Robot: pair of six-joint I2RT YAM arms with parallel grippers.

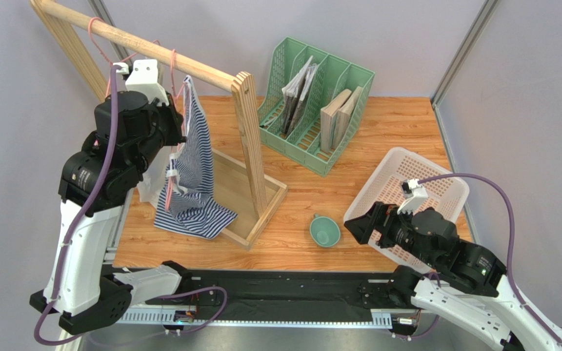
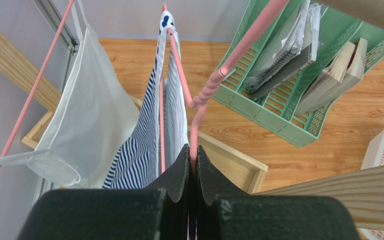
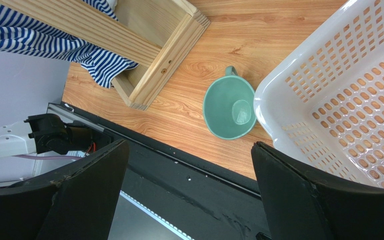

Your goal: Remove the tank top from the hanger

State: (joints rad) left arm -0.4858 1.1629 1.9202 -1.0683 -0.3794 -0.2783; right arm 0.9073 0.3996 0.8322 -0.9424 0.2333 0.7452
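A blue and white striped tank top (image 1: 191,168) hangs on a pink hanger (image 2: 199,100) from the wooden rail (image 1: 145,45); its hem lies on the rack's base. In the left wrist view the tank top (image 2: 144,140) hangs just left of the fingers. My left gripper (image 2: 193,155) is shut on the pink hanger's wire; in the top view it (image 1: 181,124) sits high beside the rail. My right gripper (image 3: 189,150) is open and empty, well above the table's front right, above the black front edge; the top view shows it (image 1: 361,223) beside the basket.
A white garment (image 2: 89,115) hangs on a second pink hanger to the left. A green mug (image 1: 324,231) stands by a white basket (image 1: 408,194). A green file rack (image 1: 313,102) with books stands at the back. The wooden rack post (image 1: 249,139) rises beside the tank top.
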